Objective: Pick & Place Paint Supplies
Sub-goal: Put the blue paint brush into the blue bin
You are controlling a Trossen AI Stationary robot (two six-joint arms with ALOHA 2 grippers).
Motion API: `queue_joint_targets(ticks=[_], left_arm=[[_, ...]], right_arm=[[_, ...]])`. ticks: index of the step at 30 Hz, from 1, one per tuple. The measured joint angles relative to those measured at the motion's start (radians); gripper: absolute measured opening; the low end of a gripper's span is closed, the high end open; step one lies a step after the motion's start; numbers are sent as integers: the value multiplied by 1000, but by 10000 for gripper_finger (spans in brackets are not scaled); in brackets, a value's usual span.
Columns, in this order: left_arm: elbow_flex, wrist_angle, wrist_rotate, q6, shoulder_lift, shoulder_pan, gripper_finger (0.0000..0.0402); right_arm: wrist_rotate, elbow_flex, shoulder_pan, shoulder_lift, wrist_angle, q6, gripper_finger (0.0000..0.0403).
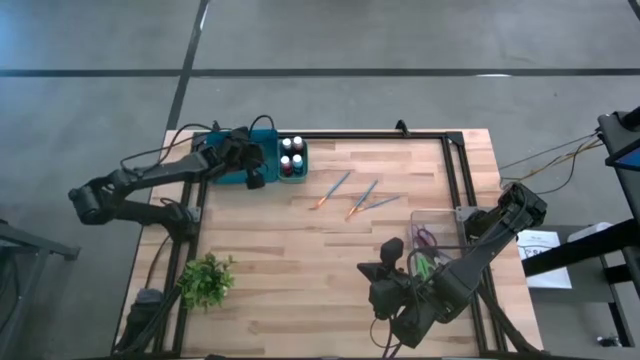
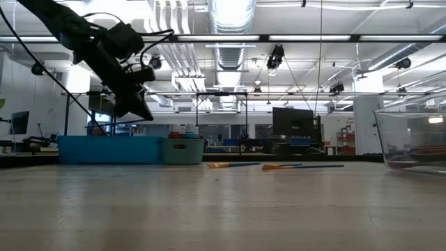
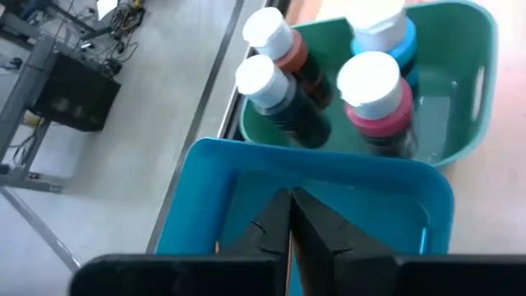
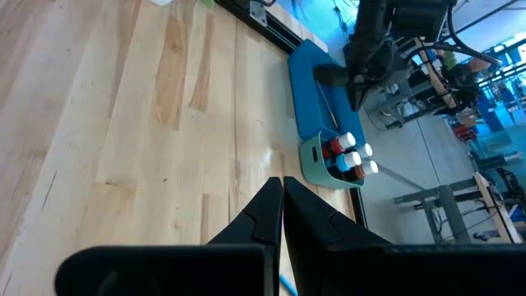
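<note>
Three thin paintbrushes (image 1: 331,189) (image 1: 362,198) (image 1: 381,203) lie flat on the wooden table's far middle; in the low view they show as brushes (image 2: 233,165) (image 2: 300,166). My left gripper (image 1: 254,170) (image 3: 289,215) is nearly shut and starting to open. It hangs above the blue bin (image 1: 232,168) (image 3: 329,177) at the far left, clear of its rim in the low view (image 2: 136,106). My right gripper (image 1: 390,252) (image 4: 282,205) is shut and empty over the table's near right, pointing toward the far left. An orange tip (image 3: 215,245) shows inside the blue bin.
A small green bin (image 1: 292,158) (image 3: 460,90) of paint bottles stands beside the blue bin. A clear container (image 1: 436,235) (image 2: 412,139) holding scissors sits at the right edge. A green plant (image 1: 206,280) stands at the near left. Bare wood lies between them.
</note>
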Motion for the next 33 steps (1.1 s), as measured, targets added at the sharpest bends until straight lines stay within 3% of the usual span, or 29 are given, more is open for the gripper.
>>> queue_joint_targets(ticks=[8, 13, 16, 21, 23, 28, 33], left_arm=[[2, 18, -2, -9, 0, 0, 91], [2, 17, 4, -36, 0, -8, 107], [3, 15, 85, -68, -3, -35, 108], [1, 2, 357, -108, -4, -129, 109], [-1, 3, 401, -155, 0, -189, 109], [-5, 9, 332, -268, 41, -361, 109], [1, 19, 252, -285, 93, -540, 109]], right_arm=[[0, -5, 0, 0, 1, 1, 9], [0, -5, 0, 0, 1, 1, 9], [0, -5, 0, 0, 1, 1, 9], [0, -5, 0, 0, 0, 1, 9], [0, -5, 0, 0, 0, 1, 9], [0, -5, 0, 0, 0, 1, 9], [0, -5, 0, 0, 4, 1, 9]])
